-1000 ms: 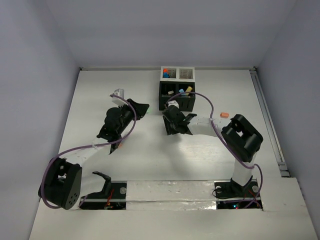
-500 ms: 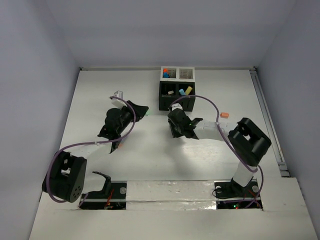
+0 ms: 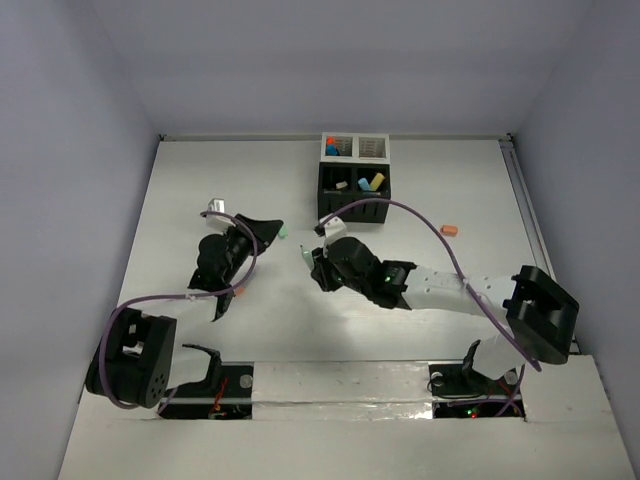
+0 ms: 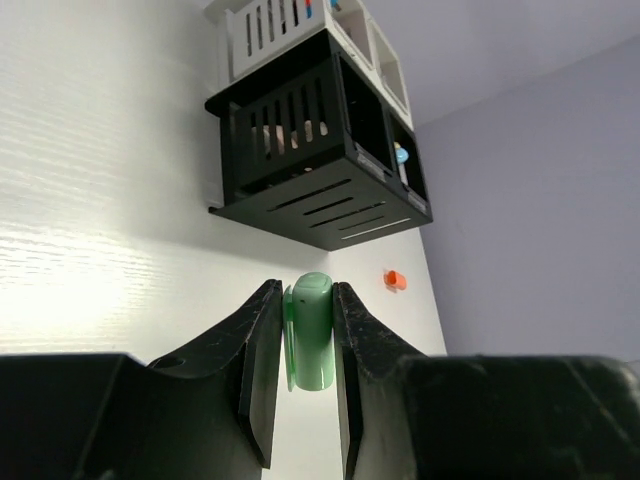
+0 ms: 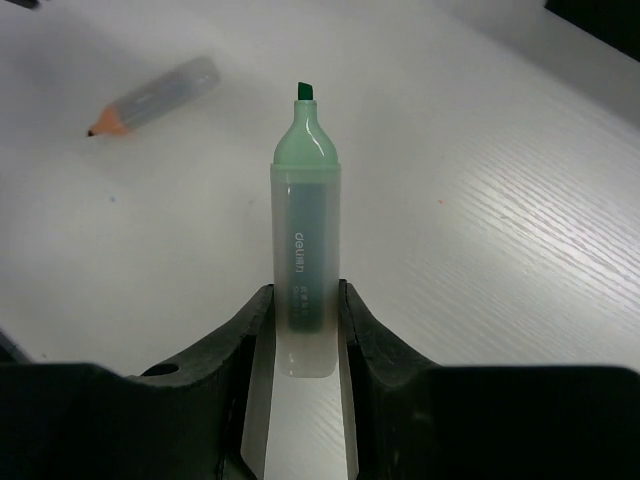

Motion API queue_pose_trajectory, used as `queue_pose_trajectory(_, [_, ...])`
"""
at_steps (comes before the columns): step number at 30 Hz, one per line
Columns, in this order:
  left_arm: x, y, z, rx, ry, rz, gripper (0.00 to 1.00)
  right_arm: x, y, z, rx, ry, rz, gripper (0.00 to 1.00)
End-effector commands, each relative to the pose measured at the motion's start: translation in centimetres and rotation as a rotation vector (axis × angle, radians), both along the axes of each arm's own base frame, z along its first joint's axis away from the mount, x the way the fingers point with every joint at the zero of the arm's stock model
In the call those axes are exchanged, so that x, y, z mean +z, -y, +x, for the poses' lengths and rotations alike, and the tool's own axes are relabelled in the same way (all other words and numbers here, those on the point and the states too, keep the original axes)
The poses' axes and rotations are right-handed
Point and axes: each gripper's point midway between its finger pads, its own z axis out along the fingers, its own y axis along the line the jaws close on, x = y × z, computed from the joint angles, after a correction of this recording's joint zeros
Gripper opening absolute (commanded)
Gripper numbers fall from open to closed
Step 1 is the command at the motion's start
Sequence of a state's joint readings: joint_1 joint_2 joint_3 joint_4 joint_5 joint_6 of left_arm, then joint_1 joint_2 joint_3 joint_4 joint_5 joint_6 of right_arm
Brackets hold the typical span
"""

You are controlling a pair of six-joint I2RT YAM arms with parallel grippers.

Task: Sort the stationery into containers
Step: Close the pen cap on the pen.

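R gripper [image 5: 303, 300] was clamped on a mint-green highlighter [image 5: 305, 215]. The barrel was held low betw. the jaws, chisel tip bare & pointing away from the wrist, no cap on. L gripper [image 4: 305, 296] was closed on a matching green cap [image 4: 314, 340], pinched betw. both jaws; couldn't tell which end was the open one. From above, the two grippers sat near each other mid-table, apart, not touching.

Uncapped orange highlighter with a grey barrel [image 5: 155, 92] lay loose on the table [image 5: 500, 200] beyond the highlighter tip, off to one side. Small orange item [image 3: 448, 230], too small to name, lay on the table right of the organizer [image 3: 355, 200], apart from it. Organizer stood toward the far edge, black half nearer, white half behind. Some items sat in it, incl. yellow & blue ones in the black right slot.

Step in hand, by my read: recapping the highlighter before filing it. Next move needs tip & cap mouth lined up on one axis, then a straight push together. After that, one gripper lets go & the other carries it to a slot. Orange highlighter & small orange item not yet sorted.
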State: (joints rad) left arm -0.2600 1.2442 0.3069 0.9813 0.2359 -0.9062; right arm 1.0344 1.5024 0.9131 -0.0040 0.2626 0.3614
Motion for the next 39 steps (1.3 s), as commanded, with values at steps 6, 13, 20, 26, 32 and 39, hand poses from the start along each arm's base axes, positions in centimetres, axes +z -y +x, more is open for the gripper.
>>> queue_pose_trajectory(6, [5.8, -0.9, -1.3, 0.034, 0.213, -0.096, 0.0, 5.9, -5.7, 1.0, 0.038, 0.115, 0.156, 0.0])
queue_pose_trajectory(13, [6.7, -1.0, -2.0, 0.028, 0.268, -0.103, 0.0, 7.4, -6.9, 1.4, 0.046, 0.125, 0.192, 0.0])
queue_pose_trajectory(20, [6.9, -0.7, -2.2, 0.01, 0.279, -0.113, 0.0, 8.1, -7.3, 1.5, 0.05, 0.13, 0.211, 0.0])
queue_pose_trajectory(26, [7.0, -0.5, -2.3, -0.009, 0.291, -0.119, 0.0, 8.2, -7.2, 1.8, 0.032, 0.141, 0.214, 0.0])
queue_pose_trajectory(32, [6.9, -0.3, -2.3, -0.021, 0.289, -0.117, 0.0, 9.0, -7.1, 2.0, 0.022, 0.157, 0.231, 0.0])
queue_pose_trajectory(39, [6.6, -0.4, -2.1, -0.007, 0.278, -0.108, 0.0, 9.5, -7.2, 2.1, 0.023, 0.164, 0.24, 0.0])
